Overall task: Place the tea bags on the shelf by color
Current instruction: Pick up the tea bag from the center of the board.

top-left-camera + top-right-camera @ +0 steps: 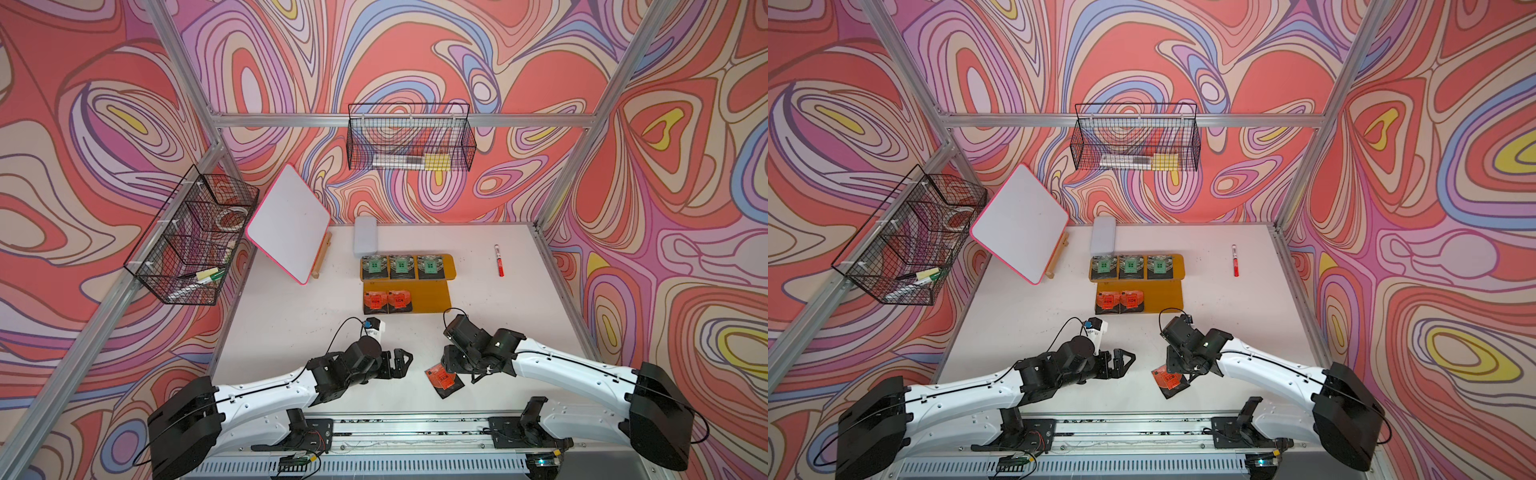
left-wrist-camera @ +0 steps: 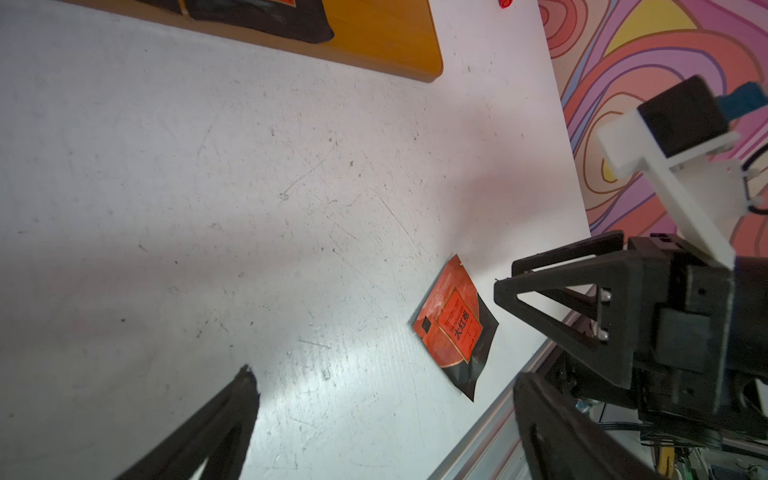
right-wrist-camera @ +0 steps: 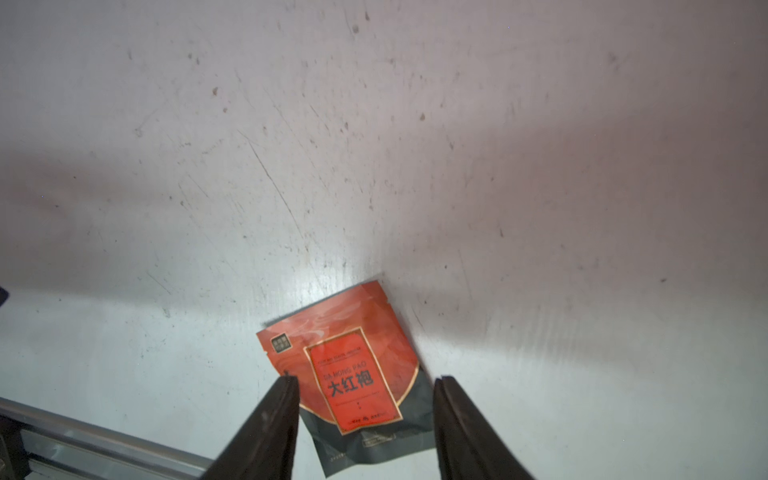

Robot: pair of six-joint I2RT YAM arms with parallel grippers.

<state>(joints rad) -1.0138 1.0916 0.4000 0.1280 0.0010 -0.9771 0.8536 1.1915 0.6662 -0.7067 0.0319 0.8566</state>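
What worries me is the pinch. The last orange tea bag (image 2: 455, 328) lies flat on the table (image 1: 291, 328), so if the right gripper (image 3: 365, 379) closes from where it hangs, its tips could skate over the foil or shove the bag toward the metal rail (image 3: 83, 438) just behind it. The bag also sits skewed to the fingers. A catch on one corner would, I judge, let it swing and land crooked on the shelf (image 1: 432, 297). The right gripper's jaws stand apart and hold nothing, with the bag right beneath and between them. The left gripper (image 1: 406, 362) is spread wide and empty, off to the right one's side. The bag is a thin square packet, orange-red label up, with a dark band along one end. The shelf lies well ahead of the right gripper. Its lower board holds two orange bags (image 1: 386, 301) and has one free place; three green bags (image 1: 401, 266) fill the upper board.
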